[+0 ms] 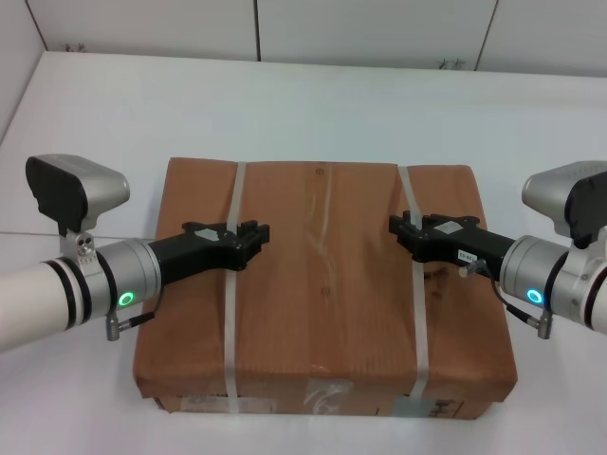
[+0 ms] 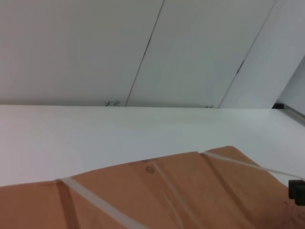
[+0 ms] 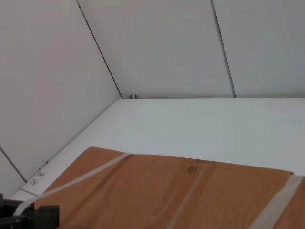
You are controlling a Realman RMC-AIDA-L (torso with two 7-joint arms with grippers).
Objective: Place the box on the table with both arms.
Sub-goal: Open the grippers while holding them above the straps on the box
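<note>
Box (image 1: 322, 284) lies flat on the table (image 1: 285, 104), near edge toward the robot, labels facing front. Left gripper (image 1: 254, 237) is over the box top at the left strap (image 1: 232, 284), tip on the strap line. Right gripper (image 1: 403, 230) is over the box top at the right strap (image 1: 417, 313), tip likewise on it. Whether either pincer pinches its strap or stands narrow beside it cannot be told (head view sees them from above). The wrist views show box top and table beyond it.
</note>
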